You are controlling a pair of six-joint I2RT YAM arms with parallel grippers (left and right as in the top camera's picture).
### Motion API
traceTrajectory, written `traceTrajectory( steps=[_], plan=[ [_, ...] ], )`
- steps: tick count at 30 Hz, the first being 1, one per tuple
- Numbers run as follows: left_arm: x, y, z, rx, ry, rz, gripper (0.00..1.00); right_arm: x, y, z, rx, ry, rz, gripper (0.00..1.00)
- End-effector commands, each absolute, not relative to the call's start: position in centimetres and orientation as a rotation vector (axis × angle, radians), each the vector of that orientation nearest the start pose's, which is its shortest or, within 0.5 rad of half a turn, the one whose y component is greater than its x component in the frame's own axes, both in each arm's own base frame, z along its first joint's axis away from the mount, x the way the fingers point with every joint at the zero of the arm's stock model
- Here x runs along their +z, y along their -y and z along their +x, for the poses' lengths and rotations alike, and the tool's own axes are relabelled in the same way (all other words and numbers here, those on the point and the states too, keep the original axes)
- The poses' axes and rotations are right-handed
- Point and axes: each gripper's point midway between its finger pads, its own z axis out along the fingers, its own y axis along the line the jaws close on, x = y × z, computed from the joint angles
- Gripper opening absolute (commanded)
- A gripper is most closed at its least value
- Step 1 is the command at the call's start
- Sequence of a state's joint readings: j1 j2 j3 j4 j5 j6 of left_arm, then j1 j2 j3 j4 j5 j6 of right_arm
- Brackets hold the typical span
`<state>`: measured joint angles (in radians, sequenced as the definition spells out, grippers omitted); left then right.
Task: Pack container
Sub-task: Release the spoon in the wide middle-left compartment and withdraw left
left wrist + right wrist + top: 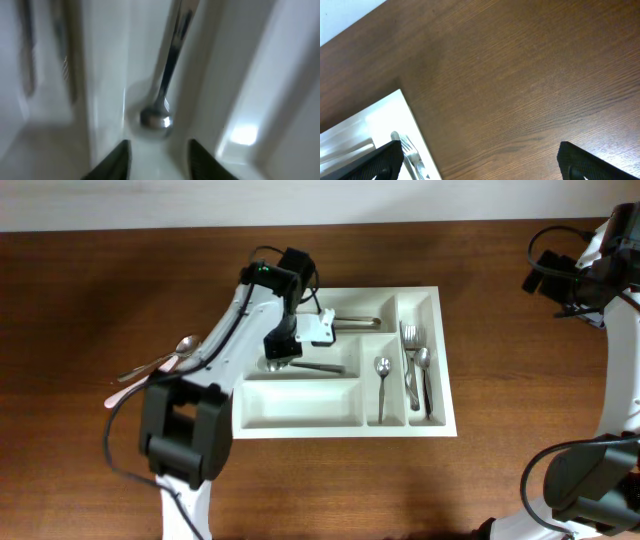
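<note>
While the left fingers [117,162] hung low in the middle long compartment of the container [300,408], they stood partly apart w/ nothing between them. Just ahead of the tips a metal utensil [159,120] lay on the compartment floor, rounded end toward the fingers, handle running away; the wrist view was blurred, so its exact type couldn't be told. From overhead it read as a thin dark piece [318,367] just right of the fingers.

Another utensil [358,322] lay in the top long compartment; the bottom one showed only white plastic. A small spoon [382,367] sat in the inner narrow compartment, and a fork [409,338] and spoon [424,360] lay side by side in the outer one.

The container sat flat on the brown bench [520,400], approx. centre. Left of it, on the wood, lay a spoon [186,344] and other loose cutlery, partly hidden by the left arm.

The right fingers [375,162] were spread wide, empty, over bare bench well right of the container's edge.
</note>
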<state>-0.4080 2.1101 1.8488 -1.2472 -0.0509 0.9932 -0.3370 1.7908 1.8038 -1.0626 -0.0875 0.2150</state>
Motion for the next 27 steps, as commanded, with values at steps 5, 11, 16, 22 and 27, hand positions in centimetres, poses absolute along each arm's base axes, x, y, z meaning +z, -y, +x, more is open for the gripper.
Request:
traceTrajectory(
  steps=[5,11,16,22,27],
  plan=[
    [18.4,10.0,37.4,0.213,-2.497,1.621,0.65,23.2,13.4,42.6,0.079,-2.493,0.690,0.99],
    [18.5,2.1,39.4,0.164,-2.635,1.265,0.87,23.2,13.4,42.6,0.079,-2.493,0.691,0.99],
    [14.7,-4.2,41.6,0.182,-2.719,1.046,0.82,23.2,13.4,42.6,0.078,-2.493,0.690,0.98],
    [10.1,-4.7,42.5,0.130,-2.853,0.854,0.65,23.2,13.4,42.6,0.078,-2.493,0.690,0.99],
    [6.6,-3.8,42.0,0.294,-2.953,0.954,0.65,23.2,13.4,42.6,0.079,-2.493,0.690,0.99]
  ],
)
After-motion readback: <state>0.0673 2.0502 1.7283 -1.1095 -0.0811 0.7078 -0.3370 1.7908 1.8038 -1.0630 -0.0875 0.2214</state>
